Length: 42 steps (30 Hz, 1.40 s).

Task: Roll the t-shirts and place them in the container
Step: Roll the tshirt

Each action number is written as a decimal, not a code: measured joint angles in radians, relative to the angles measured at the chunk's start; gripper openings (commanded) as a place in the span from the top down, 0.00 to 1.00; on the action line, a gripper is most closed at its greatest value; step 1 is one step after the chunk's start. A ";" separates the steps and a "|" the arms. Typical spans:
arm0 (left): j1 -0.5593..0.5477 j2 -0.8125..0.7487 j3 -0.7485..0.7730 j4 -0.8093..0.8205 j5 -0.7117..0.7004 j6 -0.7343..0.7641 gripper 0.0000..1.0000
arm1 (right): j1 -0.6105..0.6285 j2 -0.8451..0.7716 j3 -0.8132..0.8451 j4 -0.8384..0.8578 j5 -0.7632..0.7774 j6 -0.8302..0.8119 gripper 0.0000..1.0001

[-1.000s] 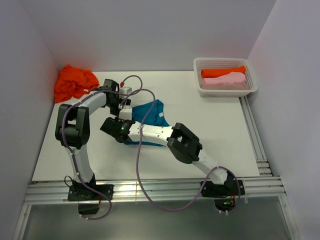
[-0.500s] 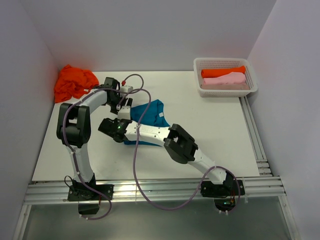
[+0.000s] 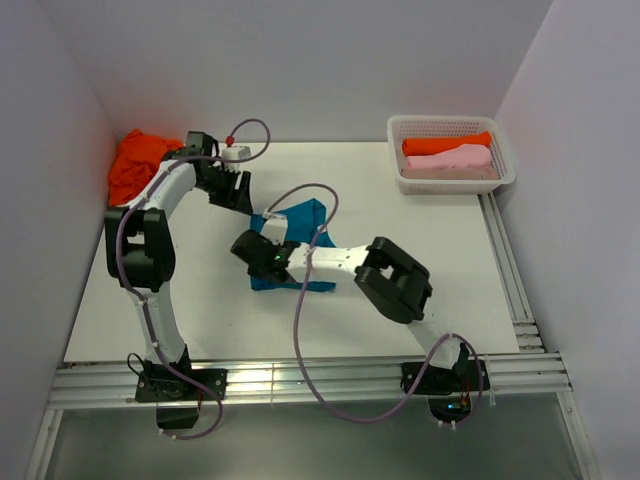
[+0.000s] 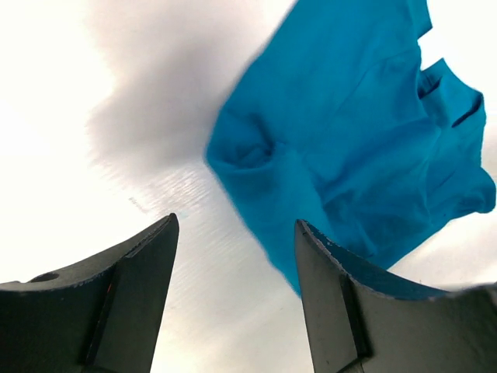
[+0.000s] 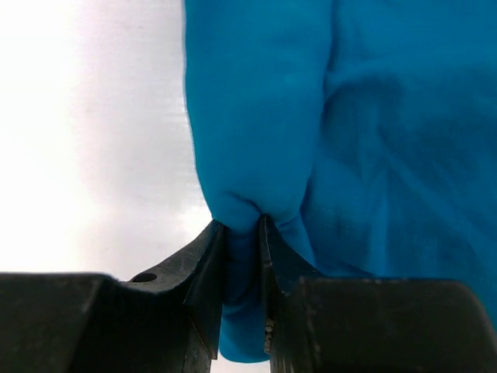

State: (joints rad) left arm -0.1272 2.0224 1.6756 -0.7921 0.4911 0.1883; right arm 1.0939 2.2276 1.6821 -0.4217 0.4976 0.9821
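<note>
Right wrist view, lower centre: my right pincer [image 5: 243, 233] pinches a fold of the teal t-shirt [image 5: 373, 116], which fills the upper right. My left pincer [image 4: 234, 225] hangs open, empty. Soft, light, floppy cloth: I judge bunched edges grip best.

"What colour is the shirt out on the table [image 3: 440, 270]?"

"Plain teal-blue, no print. The teal-blue t-shirt [image 3: 305, 218] stands out sharply against the white tabletop."

"And in the far left corner?"

"A bright orange t-shirt [image 3: 140, 165], plain too."

"The basket [image 3: 450, 184]?"

"White lattice, at the far right corner. Inside are a rolled orange shirt [image 3: 445, 144] and a pale pink shirt [image 3: 460, 158]."

"The machines?"

"The left arm [image 3: 165, 195] and right arm [image 3: 335, 262] are white with black joints. Their cables [image 3: 296, 325] are dull purple."
</note>
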 measured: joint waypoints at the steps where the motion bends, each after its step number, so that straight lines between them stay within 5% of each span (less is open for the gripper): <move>1: 0.015 0.000 0.004 -0.003 0.012 0.005 0.33 | -0.016 -0.045 -0.094 0.098 -0.053 0.010 0.82; 5: 0.060 -0.008 -0.019 -0.013 0.032 0.022 0.33 | -0.087 -0.172 -0.392 0.454 -0.262 0.066 0.81; 11: 0.084 -0.067 -0.133 -0.018 0.050 0.051 0.34 | -0.167 -0.189 -0.628 0.894 -0.508 0.178 0.78; 23: 0.073 -0.103 -0.290 0.024 0.100 0.061 0.35 | -0.225 -0.010 -0.754 1.482 -0.736 0.449 0.71; 32: -0.006 -0.098 -0.320 0.109 0.038 0.014 0.38 | -0.230 -0.066 -0.752 1.344 -0.710 0.443 0.60; 42: -0.038 -0.087 -0.320 0.169 -0.041 -0.027 0.39 | -0.151 -0.217 -0.451 0.555 -0.377 0.255 0.52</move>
State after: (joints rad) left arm -0.1650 1.9358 1.3556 -0.6231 0.4503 0.1616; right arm 0.9428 2.0109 1.2312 0.1337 0.1211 1.2369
